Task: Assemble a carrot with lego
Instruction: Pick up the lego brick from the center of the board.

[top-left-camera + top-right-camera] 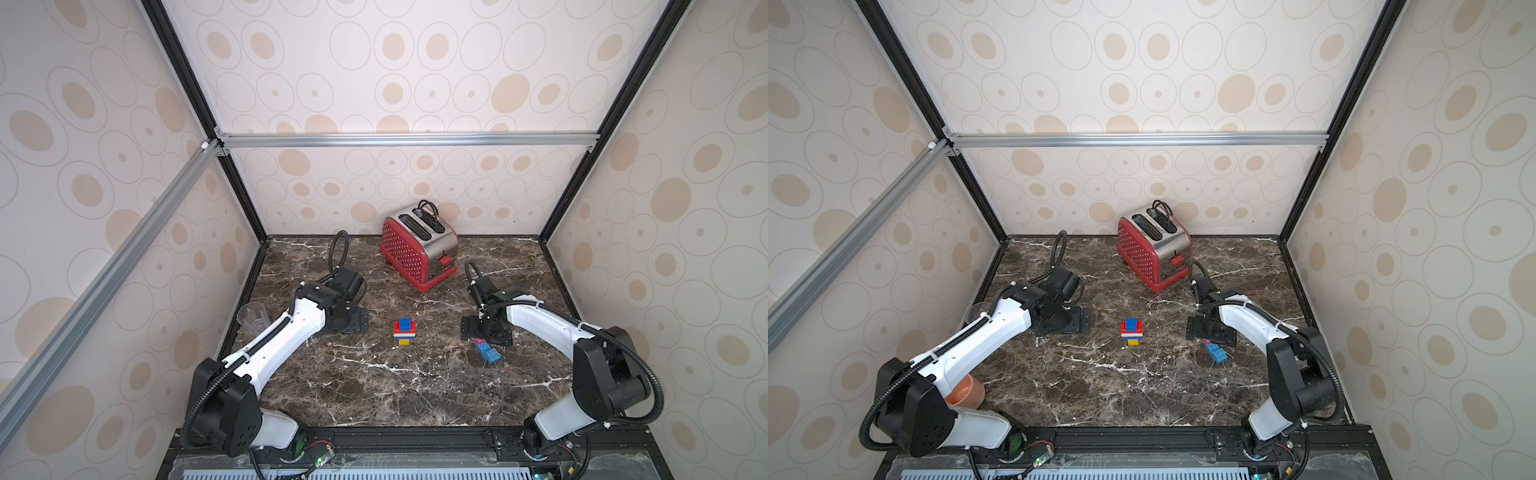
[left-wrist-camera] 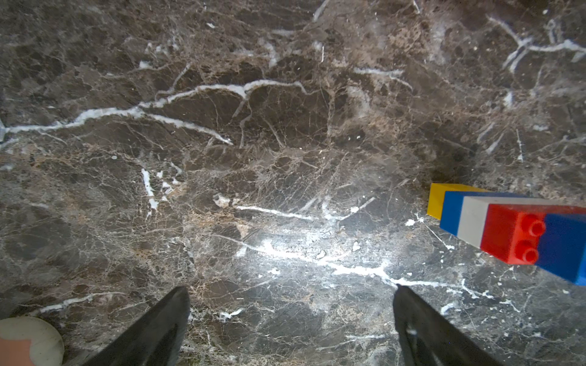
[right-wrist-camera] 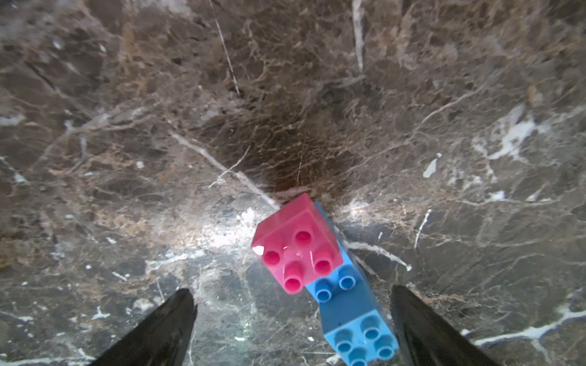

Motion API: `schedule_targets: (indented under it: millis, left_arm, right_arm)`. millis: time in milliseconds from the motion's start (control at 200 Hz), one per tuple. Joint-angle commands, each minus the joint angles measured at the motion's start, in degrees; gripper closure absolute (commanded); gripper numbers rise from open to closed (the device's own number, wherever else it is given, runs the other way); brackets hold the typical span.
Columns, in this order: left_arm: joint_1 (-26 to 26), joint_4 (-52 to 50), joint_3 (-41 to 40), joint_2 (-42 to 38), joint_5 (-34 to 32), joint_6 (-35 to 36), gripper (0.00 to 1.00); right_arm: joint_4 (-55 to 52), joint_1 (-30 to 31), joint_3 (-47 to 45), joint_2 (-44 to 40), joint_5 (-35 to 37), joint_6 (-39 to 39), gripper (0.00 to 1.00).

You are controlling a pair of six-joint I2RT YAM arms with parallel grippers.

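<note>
The carrot [image 1: 404,331] sits at the centre of the marble table [image 1: 374,395]. It appears to stand upright, long axis vertical, with the yellow tip down and the top blue brick's studs up. At about 4 o'clock from it lies a lego piece [image 1: 487,352], 1 pink and 1 light blue brick on a longer blue one. Its long axis runs from 11 to 5 o'clock, pink end at 11. The right gripper [image 3: 291,288] straddles it, fingers spread wide, gripping nothing. The left gripper [image 2: 290,286] is equally wide and holds nothing.
</note>
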Motion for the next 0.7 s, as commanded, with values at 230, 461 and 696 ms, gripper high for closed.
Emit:
schedule_targets:
  millis: [230, 461, 696]
  left_arm:
    - [0.55, -0.21, 0.29, -0.24, -0.55, -1.27, 0.01]
    - [0.57, -0.27, 0.21, -0.42, -0.64, -1.68, 0.01]
    - [0.54, -0.12, -0.05, -0.55, -0.37, -2.02, 0.01]
  right_arm:
    - [6.23, -1.1, -4.02, 3.57, -6.94, -0.89, 0.04]
    - [6.52, -0.55, -3.74, 2.99, -7.75, 0.4, 0.17]
    - [4.31, -0.32, -2.91, 3.91, -0.57, 1.05, 0.35]
